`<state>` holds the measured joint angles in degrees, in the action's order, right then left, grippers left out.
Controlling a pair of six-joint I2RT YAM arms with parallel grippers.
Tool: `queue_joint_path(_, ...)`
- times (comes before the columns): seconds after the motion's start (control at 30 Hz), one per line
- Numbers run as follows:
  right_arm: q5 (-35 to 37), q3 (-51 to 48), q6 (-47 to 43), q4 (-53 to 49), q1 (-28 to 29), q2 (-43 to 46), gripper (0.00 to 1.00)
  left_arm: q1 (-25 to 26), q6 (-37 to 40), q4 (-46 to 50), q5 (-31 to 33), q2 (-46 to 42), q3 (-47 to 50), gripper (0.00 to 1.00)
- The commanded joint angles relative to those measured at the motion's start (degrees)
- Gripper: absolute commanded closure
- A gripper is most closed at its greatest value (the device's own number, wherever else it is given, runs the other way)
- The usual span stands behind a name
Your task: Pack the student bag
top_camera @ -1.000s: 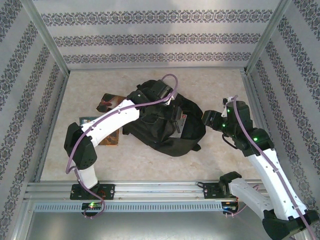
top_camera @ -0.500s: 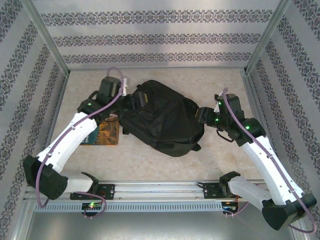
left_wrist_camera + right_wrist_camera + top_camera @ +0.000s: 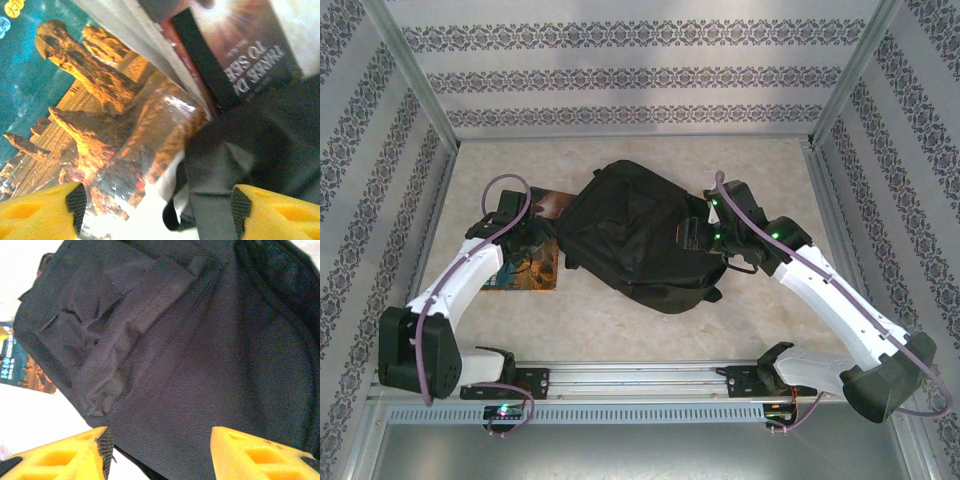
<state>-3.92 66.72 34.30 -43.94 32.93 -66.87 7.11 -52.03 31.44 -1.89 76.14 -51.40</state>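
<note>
The student bag (image 3: 635, 235), a black fabric backpack, lies flat in the middle of the table. My right gripper (image 3: 697, 236) hovers over its right side; in the right wrist view its yellow fingers (image 3: 60, 455) stand apart and open above the bag's dark cloth (image 3: 170, 355). My left gripper (image 3: 528, 243) is at the bag's left edge, over a book with orange rocks on teal (image 3: 95, 115). Its jaws (image 3: 157, 212) are open and hold nothing. A second book with a dark cover (image 3: 240, 45) lies beside the first, and a black bag strap (image 3: 255, 155) reaches between the fingers.
The books (image 3: 535, 270) lie on the table left of the bag, one dark book (image 3: 552, 203) further back. Metal frame posts and patterned walls close in the left, right and far sides. A rail (image 3: 640, 380) runs along the near edge.
My left arm has pulled out of the bag and swung left over the books. The right arm has moved left onto the bag's right side. The bag now lies flatter.
</note>
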Motion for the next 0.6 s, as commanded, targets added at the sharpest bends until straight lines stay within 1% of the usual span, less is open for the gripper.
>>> queue_joint_path(0.0, -1.30, 1.59, 0.82, 0.95, 0.90, -0.58, 0.45, -2.20, -4.73, -6.97, -2.58, 4.76, 2.23, 0.28)
queue_joint_path(0.1, -1.91, 1.59, 0.70, 0.83, 1.09, -0.63, 0.45, -3.15, -6.98, -10.23, -4.47, 8.27, 4.40, 0.30)
queue_joint_path(0.2, -2.73, 0.82, 0.89, 1.42, 1.09, -0.22, 0.45, -3.16, -9.49, -14.64, -7.40, 9.99, 8.14, 0.33)
queue_joint_path(0.27, -3.10, 0.23, 1.37, 1.99, 1.09, -0.06, 0.45, -3.08, -10.34, -15.57, -9.04, 10.72, 10.29, 0.35)
queue_joint_path(0.37, -3.11, -0.09, 1.84, 2.52, 1.13, -0.01, 0.45, -2.63, -10.26, -13.14, -10.69, 9.87, 12.33, 0.39)
queue_joint_path(0.57, -5.19, 0.68, 1.44, 3.29, 1.06, -2.88, 0.45, -0.41, -10.19, -4.57, -10.50, 1.91, 17.22, 0.46)
